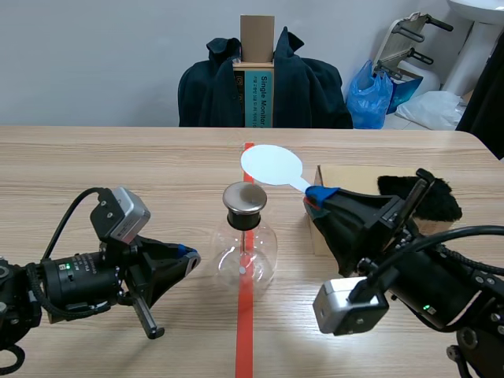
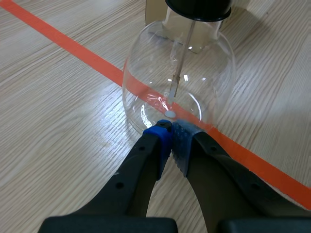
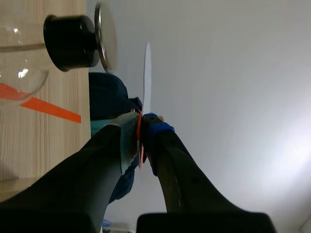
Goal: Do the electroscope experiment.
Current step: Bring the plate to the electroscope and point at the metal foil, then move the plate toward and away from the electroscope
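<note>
right claw (image 1: 319,193) clamps paddle (image 1: 272,164) near glass flask (image 1: 246,252) with rod (image 2: 182,53) inside; left claw (image 1: 189,253) clenched.

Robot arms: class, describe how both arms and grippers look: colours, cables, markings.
Both arms are black. The left gripper and right gripper have thick tapered black fingers with blue or grey dotted pads. Each wrist carries a silver-grey camera box, black cables and a green light.

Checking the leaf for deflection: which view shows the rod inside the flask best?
The left wrist view: the rod hangs close-up inside the flask. The scene view shows it faint and small. The right wrist view shows only the stopper and disc.
</note>
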You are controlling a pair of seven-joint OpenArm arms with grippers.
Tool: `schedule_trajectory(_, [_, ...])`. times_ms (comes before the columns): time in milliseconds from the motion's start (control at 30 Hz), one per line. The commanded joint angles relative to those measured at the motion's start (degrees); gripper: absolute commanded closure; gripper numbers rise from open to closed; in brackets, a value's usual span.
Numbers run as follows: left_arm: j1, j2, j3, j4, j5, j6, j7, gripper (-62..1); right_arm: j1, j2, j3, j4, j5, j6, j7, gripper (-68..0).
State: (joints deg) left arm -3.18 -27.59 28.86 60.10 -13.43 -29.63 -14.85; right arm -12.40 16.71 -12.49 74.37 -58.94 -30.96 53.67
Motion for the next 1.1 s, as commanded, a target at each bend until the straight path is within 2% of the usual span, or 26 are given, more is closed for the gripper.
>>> schedule_trajectory(0, [-0.3, 0.4, 0.0, 1.3, -0.4, -0.1, -0.8, -2.1, 1.0, 0.8, 0.0, 1.4, 0.6, -0.4, 1.2, -0.8])
schedule_trajectory(333, [-0.3, 0.4, 0.0, 1.3, -0.4, -0.1, -0.8, -2.1, 1.0, 0.8, 0.0, 1.4, 0.4, 1.6, 5.7, -0.8])
schedule_trajectory(633, [-0.3, 0.4, 0.0, 1.3, -0.4, -0.1, -0.8, -2.1, 1.0, 0.8, 0.0, 1.4, -0.9, 2.1, 6.3, -0.8])
schedule_trajectory(867, [-0.3, 0.4, 0.0, 1.3, -0.4, -0.1, -0.8, -2.1, 1.0, 0.8, 0.0, 1.4, -0.9, 2.1, 6.1, -0.8])
schedule_trajectory(1067, [-0.3, 0.4, 0.0, 1.3, -0.4, -0.1, -0.8, -2.1, 1.0, 0.8, 0.0, 1.4, -0.9, 2.1, 1.5, -0.8])
